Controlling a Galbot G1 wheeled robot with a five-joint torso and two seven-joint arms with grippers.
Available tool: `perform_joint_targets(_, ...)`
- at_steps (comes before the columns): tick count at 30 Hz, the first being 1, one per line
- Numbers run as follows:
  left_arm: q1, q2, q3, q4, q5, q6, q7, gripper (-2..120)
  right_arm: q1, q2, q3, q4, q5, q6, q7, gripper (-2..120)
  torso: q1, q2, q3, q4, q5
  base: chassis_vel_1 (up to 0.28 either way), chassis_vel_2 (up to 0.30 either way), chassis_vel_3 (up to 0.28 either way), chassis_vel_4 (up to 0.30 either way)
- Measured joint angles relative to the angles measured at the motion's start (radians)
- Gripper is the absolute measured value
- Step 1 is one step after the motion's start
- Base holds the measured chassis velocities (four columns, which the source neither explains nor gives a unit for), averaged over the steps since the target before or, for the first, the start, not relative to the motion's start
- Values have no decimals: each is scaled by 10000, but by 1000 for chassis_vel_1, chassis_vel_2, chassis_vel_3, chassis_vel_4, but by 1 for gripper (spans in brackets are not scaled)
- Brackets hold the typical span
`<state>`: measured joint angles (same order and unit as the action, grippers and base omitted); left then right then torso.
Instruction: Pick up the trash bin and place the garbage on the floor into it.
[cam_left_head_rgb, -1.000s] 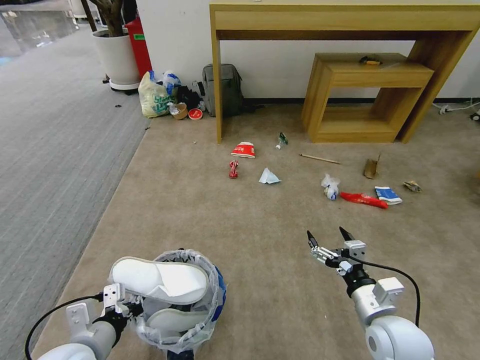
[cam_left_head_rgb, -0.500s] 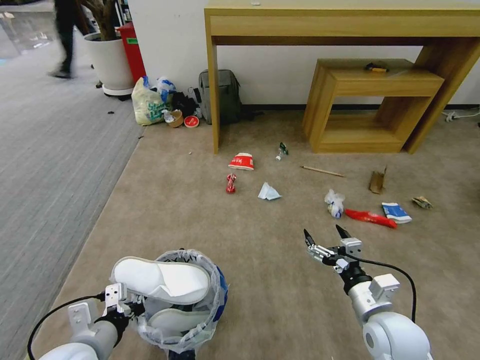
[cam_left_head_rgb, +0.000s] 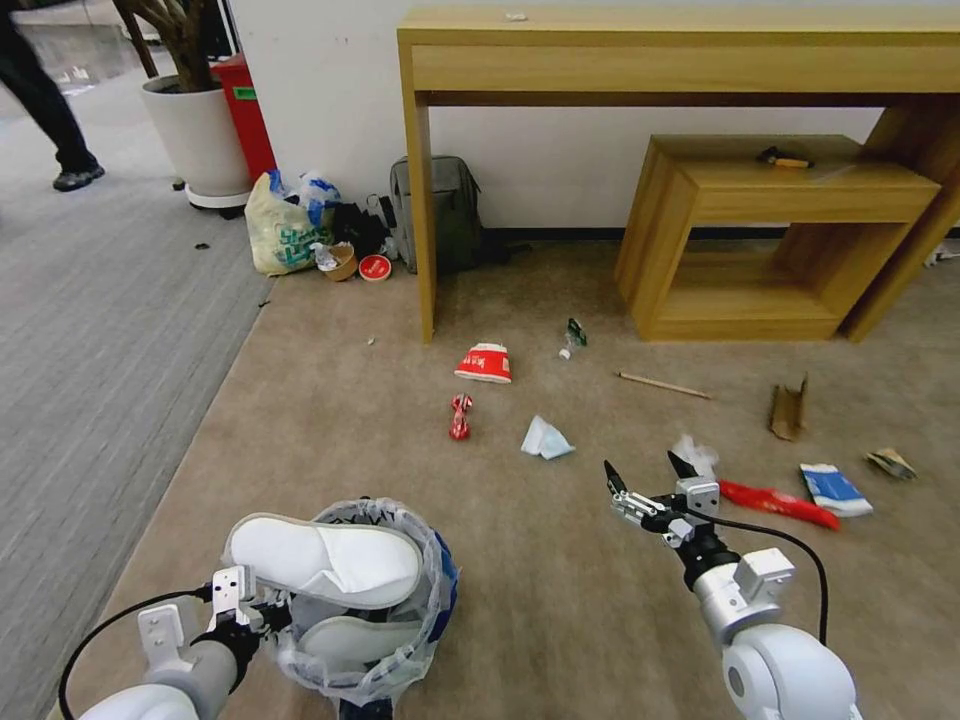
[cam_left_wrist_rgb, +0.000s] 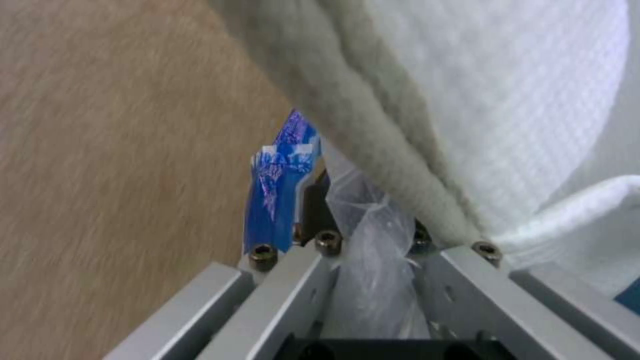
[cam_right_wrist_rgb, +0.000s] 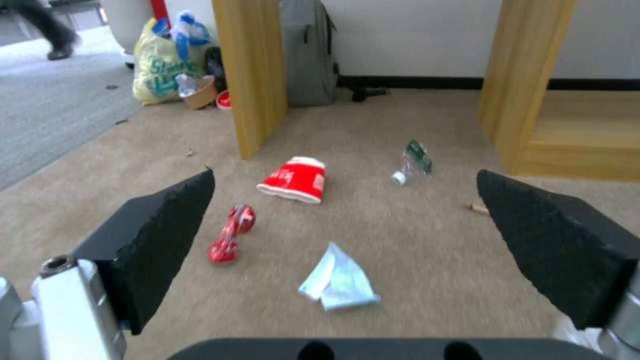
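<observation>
In the head view, the left gripper (cam_left_head_rgb: 245, 608) was clamped on the rim of the small round blue trash bin (cam_left_head_rgb: 385, 670), lined with a crinkly translucent bag and held above the near part of the beige short-pile carpet (cam_left_head_rgb: 560, 620). Two soft white slippers (cam_left_head_rgb: 325, 562) lay in it, the upper one across the rim. The right gripper (cam_left_head_rgb: 642, 477) hung above the carpet with jaws spread wide and nothing between them. Beyond it lay a crushed red can (cam_left_head_rgb: 460, 416), a flattened red-white paper cup (cam_left_head_rgb: 485, 363), a crumpled pale paper (cam_left_head_rgb: 546, 440) and a long red wrapper (cam_left_head_rgb: 778, 503).

In the left wrist view, the grey metal jaws pinched the bag's clear film (cam_left_wrist_rgb: 373, 280), with the quilted slipper (cam_left_wrist_rgb: 507, 100) just above.

In the right wrist view, two black ribbed pads (cam_right_wrist_rgb: 167, 240) stood far apart, framing the can (cam_right_wrist_rgb: 230, 235), cup (cam_right_wrist_rgb: 293, 180) and paper (cam_right_wrist_rgb: 340, 280).
</observation>
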<state>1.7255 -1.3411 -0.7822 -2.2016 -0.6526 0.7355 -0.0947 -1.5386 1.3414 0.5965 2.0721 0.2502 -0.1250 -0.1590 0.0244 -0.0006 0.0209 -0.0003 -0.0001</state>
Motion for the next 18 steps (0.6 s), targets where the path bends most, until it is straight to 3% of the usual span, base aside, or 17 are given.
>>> perform_joint_targets(18, -32, 7, -70, 106, -6, -6, 109, 0, -20, -20, -128, -179, -119, -22, 90, 100, 3, -1, 4, -3, 0, -268, 272, 276, -271)
